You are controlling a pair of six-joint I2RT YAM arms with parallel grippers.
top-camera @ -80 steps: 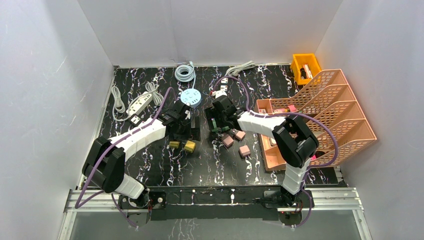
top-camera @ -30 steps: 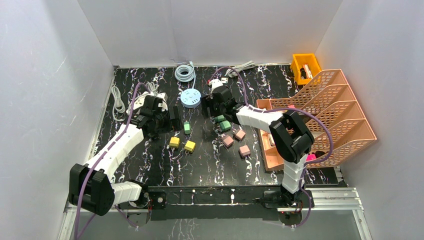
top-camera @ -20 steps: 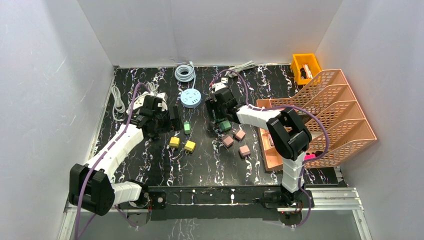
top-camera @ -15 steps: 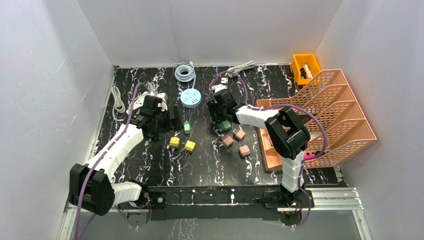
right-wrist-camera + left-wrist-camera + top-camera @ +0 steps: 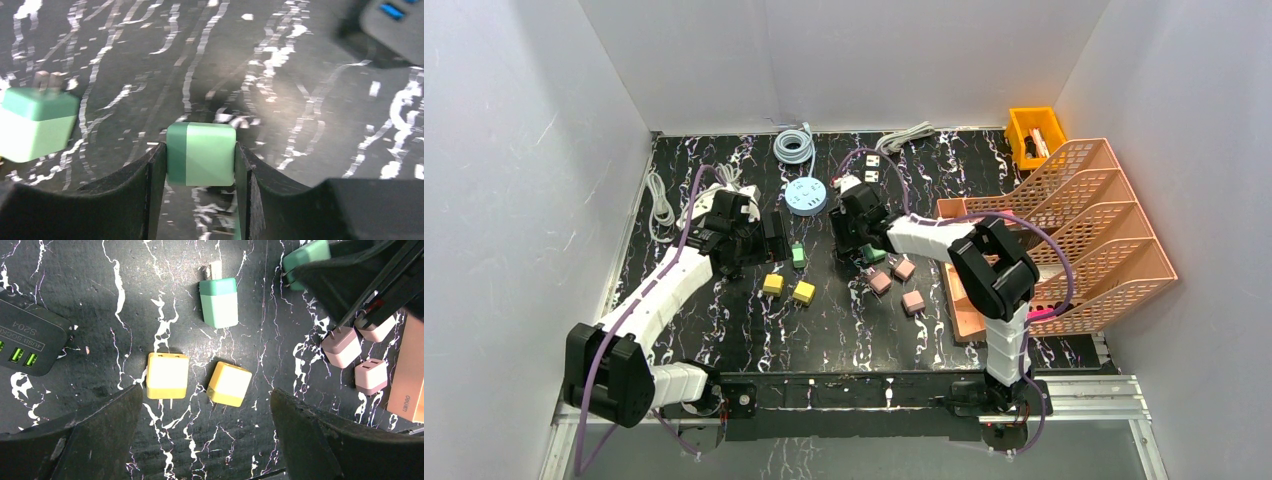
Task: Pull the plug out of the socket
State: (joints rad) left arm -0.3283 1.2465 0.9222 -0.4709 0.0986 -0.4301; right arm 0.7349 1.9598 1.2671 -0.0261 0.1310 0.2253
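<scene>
The black USB socket strip (image 5: pixel 774 234) lies on the table; in the left wrist view (image 5: pixel 30 340) it sits left of my fingers. My left gripper (image 5: pixel 207 440) is open and empty, hovering over two yellow plugs (image 5: pixel 167 375) (image 5: pixel 229 384). A green plug (image 5: pixel 218 302) lies loose beyond them, prongs up. My right gripper (image 5: pixel 200 172) is shut on another green plug (image 5: pixel 202 150), held clear of the socket (image 5: pixel 395 20). In the top view the right gripper (image 5: pixel 861 238) is right of the socket.
Three pink plugs (image 5: pixel 905 270) lie near the right gripper. A peach file rack (image 5: pixel 1064 230) stands at the right, a yellow bin (image 5: pixel 1034 130) at the back right. A round blue power hub (image 5: pixel 805 196) and white power strips (image 5: pixel 704 205) lie behind.
Since 2.7 s ago the left arm has swung left, away from the right gripper. Over the last second the right gripper has edged nearer; the left arm is still.
</scene>
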